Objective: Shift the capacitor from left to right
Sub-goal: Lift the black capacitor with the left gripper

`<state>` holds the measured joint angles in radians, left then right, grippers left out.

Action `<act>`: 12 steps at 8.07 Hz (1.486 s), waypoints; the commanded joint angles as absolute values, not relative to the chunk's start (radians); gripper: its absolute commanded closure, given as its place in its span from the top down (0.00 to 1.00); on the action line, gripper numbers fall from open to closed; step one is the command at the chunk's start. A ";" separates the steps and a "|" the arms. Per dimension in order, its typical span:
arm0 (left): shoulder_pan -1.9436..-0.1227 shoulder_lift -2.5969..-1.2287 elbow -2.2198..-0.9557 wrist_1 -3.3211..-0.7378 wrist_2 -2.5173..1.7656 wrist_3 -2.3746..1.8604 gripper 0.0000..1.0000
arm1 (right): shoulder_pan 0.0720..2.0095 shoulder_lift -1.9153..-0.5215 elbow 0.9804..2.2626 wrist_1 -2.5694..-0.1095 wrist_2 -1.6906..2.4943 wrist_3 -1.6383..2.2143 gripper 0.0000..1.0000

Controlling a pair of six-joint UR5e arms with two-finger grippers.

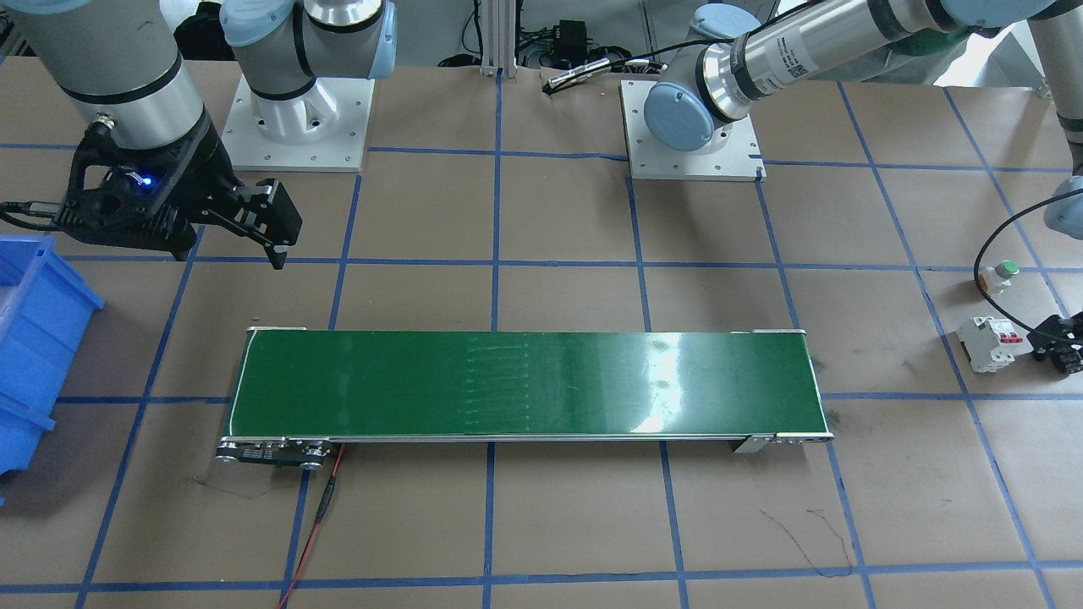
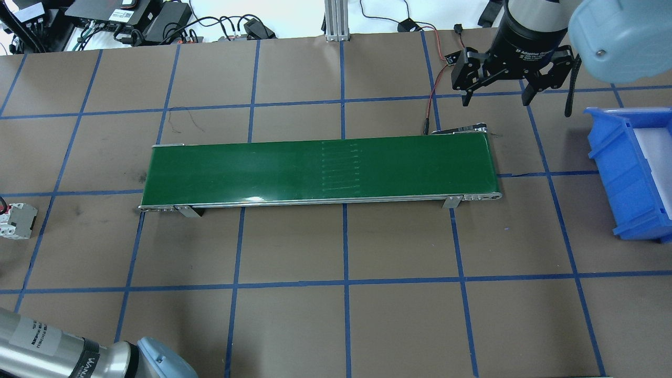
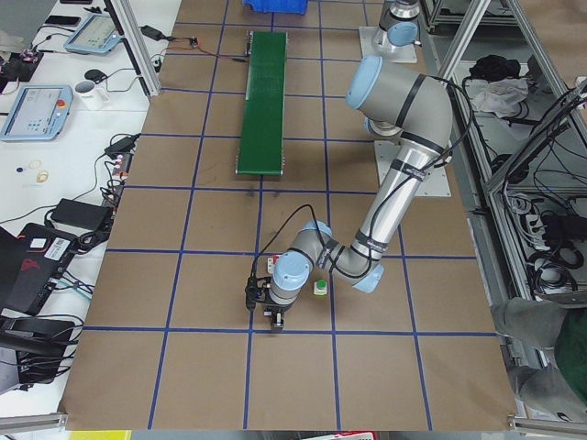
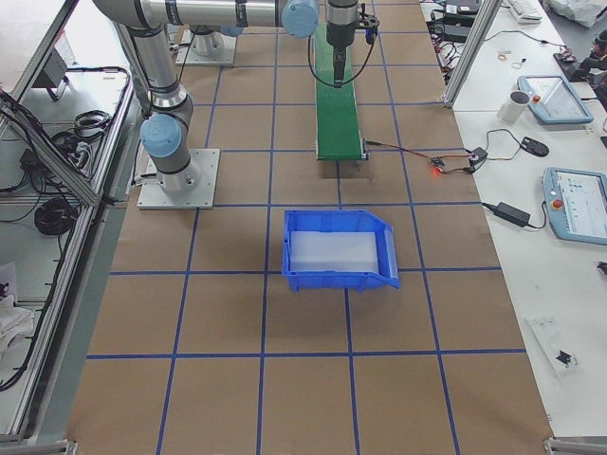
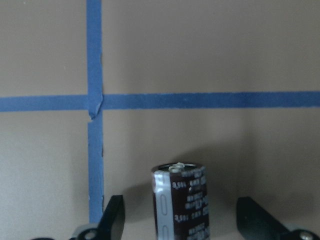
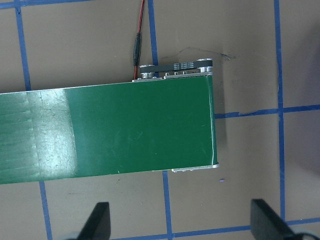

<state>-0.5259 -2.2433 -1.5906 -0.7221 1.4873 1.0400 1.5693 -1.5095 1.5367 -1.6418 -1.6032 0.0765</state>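
The capacitor (image 5: 180, 202) is a small dark brown cylinder with a glossy printed sleeve. It stands upright on the brown table, next to a blue tape cross. My left gripper (image 5: 182, 222) is open and low over the table, with one finger (image 5: 112, 220) on each side of the capacitor and a gap on both sides. The left gripper also shows at the table's far left end (image 1: 1064, 345) (image 3: 266, 298), where the capacitor is hidden behind it. My right gripper (image 2: 496, 100) (image 6: 182, 225) is open and empty, hovering by the right end of the green conveyor belt (image 2: 320, 170).
A white circuit breaker with red switches (image 1: 988, 340) (image 2: 16, 220) and a green-capped push button (image 1: 1004, 272) sit beside the left gripper. A blue bin (image 2: 630, 173) (image 4: 337, 248) stands on the robot's right. The belt's red wire (image 6: 141, 20) runs off its far right end.
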 commanded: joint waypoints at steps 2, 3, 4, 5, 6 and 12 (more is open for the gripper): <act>-0.529 -2.233 -1.591 -0.721 1.494 1.042 0.83 | 1.569 -1.509 1.539 -1.646 -1.606 0.080 1.00; -0.529 -2.233 -1.591 -0.721 1.493 1.040 0.81 | 1.569 -1.509 1.539 -1.646 -1.606 0.078 1.00; -0.531 -2.233 -1.591 -0.721 1.493 1.045 0.61 | 1.569 -1.509 1.539 -1.646 -1.606 0.080 1.00; -0.531 -2.233 -1.591 -0.719 1.494 1.046 0.61 | 1.569 -1.509 1.539 -1.646 -1.606 0.080 1.00; -0.529 -2.233 -1.591 -0.719 1.494 1.046 0.56 | 1.569 -1.509 1.539 -1.646 -1.606 0.080 1.00; -0.551 -2.185 -1.591 -0.718 1.522 1.034 0.32 | 1.569 -1.509 1.539 -1.646 -1.606 0.081 1.00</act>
<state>-0.5333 -2.2259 -1.5908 -0.7157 1.5002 1.0461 1.5693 -1.5095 1.5386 -1.6460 -1.6061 0.0809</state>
